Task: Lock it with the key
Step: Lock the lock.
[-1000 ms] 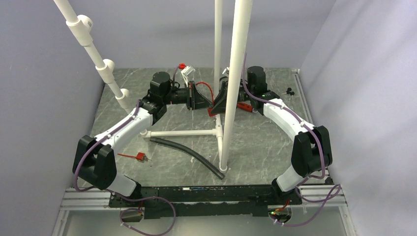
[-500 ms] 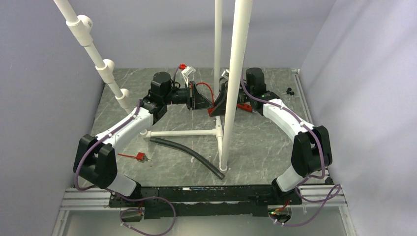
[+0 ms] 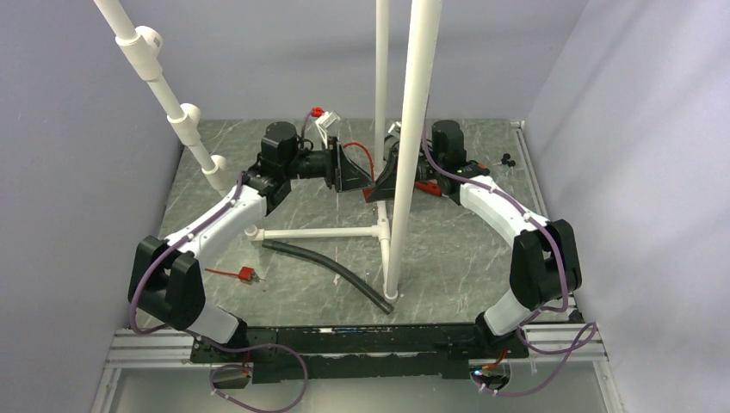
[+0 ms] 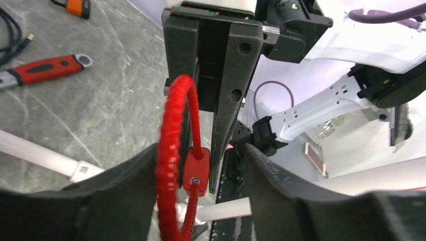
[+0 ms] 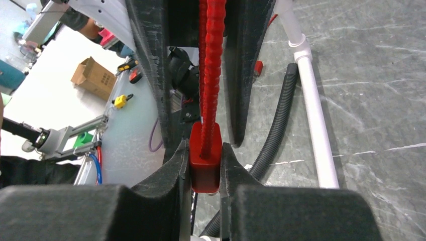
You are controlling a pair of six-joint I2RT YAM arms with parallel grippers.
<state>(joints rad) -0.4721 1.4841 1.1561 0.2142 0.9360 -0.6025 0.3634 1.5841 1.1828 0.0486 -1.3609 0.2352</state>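
The red cable lock hangs between my two grippers behind the white post. In the right wrist view its red body (image 5: 205,165) is pinched between my right gripper's (image 5: 205,150) pads, and the ribbed cable (image 5: 211,60) runs up from it. My left gripper (image 4: 201,155) stands open, its fingers wide on either side of the lock body (image 4: 196,170) and cable loop (image 4: 171,145) without touching them. Seen from above, the left gripper (image 3: 349,168) and right gripper (image 3: 379,181) face each other tip to tip. What looks like the key, a small red and dark piece (image 3: 237,274), lies on the table at the near left.
A white pipe frame (image 3: 405,146) stands mid-table with a crossbar (image 3: 318,233) on the surface. A black corrugated hose (image 3: 331,274) lies in front of it. A red-handled wrench (image 4: 45,68) and an orange tool (image 4: 78,6) lie at the back.
My left gripper has opened and let go of the lock. My right gripper has closed onto the lock's red body. Both arms stayed nearly in place.
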